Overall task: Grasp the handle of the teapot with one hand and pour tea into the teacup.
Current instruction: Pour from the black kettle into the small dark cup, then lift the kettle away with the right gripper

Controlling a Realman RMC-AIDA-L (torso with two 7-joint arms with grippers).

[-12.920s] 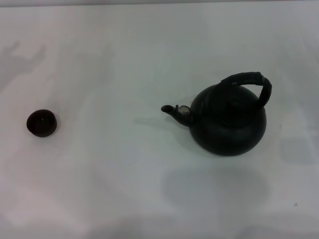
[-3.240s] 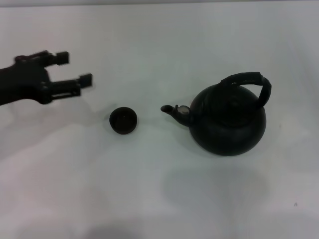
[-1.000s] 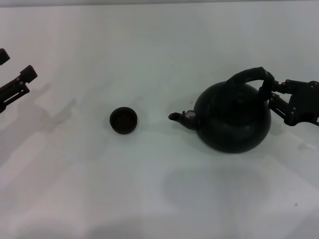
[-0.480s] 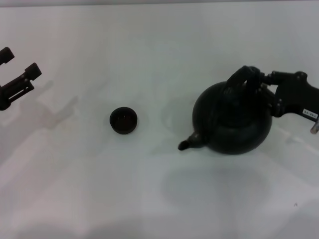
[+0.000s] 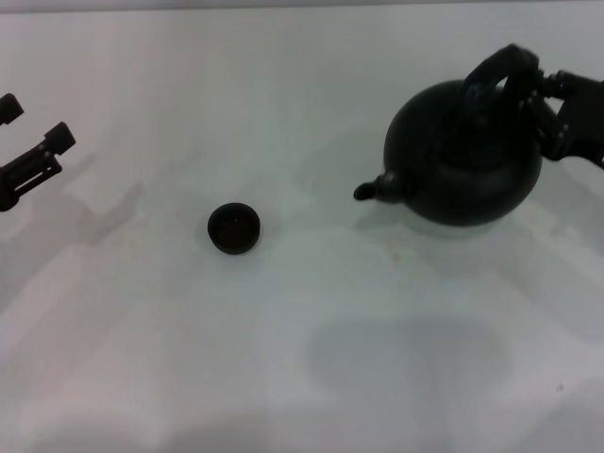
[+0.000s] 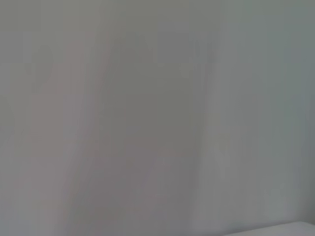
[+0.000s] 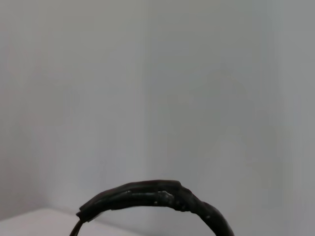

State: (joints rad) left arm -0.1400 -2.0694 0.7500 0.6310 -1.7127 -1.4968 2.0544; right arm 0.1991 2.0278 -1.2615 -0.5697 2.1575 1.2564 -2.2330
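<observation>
The black teapot (image 5: 462,156) hangs lifted above the table at the right in the head view, its spout (image 5: 375,189) pointing left and slightly down. My right gripper (image 5: 530,94) is shut on the arched black handle (image 5: 495,80), which also shows in the right wrist view (image 7: 152,196). The small dark teacup (image 5: 234,228) stands upright on the table, left of the spout and apart from it. My left gripper (image 5: 33,137) is open and empty at the far left edge.
The white table (image 5: 302,359) carries a soft shadow below the teapot. The left wrist view shows only a blank pale surface.
My right gripper has lifted the teapot off the table, up and slightly right. Half a second ago it sat lower with the spout near the table. The cup and left arm moved earlier, the cup to the right.
</observation>
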